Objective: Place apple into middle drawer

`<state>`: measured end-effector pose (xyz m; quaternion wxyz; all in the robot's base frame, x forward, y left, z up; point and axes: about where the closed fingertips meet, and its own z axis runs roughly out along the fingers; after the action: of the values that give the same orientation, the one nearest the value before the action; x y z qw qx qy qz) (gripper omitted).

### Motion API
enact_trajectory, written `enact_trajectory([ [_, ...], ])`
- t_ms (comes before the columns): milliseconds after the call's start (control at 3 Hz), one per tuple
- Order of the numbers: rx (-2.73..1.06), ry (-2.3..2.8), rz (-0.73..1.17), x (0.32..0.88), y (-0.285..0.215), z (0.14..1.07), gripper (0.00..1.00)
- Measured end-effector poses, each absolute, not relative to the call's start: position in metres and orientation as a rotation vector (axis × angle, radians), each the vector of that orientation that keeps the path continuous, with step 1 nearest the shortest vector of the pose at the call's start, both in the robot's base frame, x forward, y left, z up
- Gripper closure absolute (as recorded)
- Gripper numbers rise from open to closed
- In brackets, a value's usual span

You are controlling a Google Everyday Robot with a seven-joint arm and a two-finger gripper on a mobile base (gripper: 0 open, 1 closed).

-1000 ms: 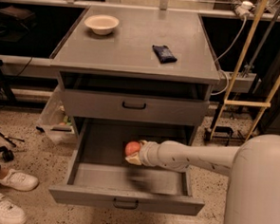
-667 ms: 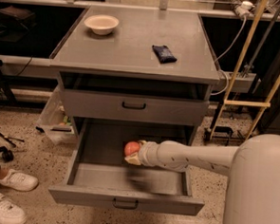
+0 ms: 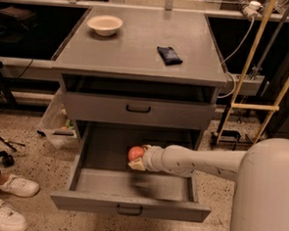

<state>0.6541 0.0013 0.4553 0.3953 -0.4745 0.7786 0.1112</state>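
The middle drawer [image 3: 129, 208] is pulled wide open below a shut grey drawer [image 3: 138, 109]; it has a small dark loop handle on its front. My gripper [image 3: 137, 158] reaches in from the right over the open drawer and is opening to let go of the red-orange apple [image 3: 135, 152]. The apple is over the drawer floor, near its middle toward the back. A dark shadow of the arm lies on the drawer floor below.
A cream bowl [image 3: 105, 24] and a dark blue packet [image 3: 169, 55] lie on the cabinet top [image 3: 139, 43]. A clear plastic bin [image 3: 55, 124] stands on the floor at the left. A person's white shoes [image 3: 4, 204] are at the bottom left. Yellow poles [image 3: 250, 65] stand at the right.
The gripper has stayed almost in place over the open drawer; it is now opening to let go of the apple.
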Motion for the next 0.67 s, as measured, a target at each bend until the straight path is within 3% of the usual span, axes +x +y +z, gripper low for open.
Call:
enact_trajectory([
  [333, -1.203, 1.974, 0.282, 0.654, 0.0014, 0.4552, 0.0],
  [667, -1.203, 1.974, 0.282, 0.654, 0.0013, 0.4553, 0.0],
])
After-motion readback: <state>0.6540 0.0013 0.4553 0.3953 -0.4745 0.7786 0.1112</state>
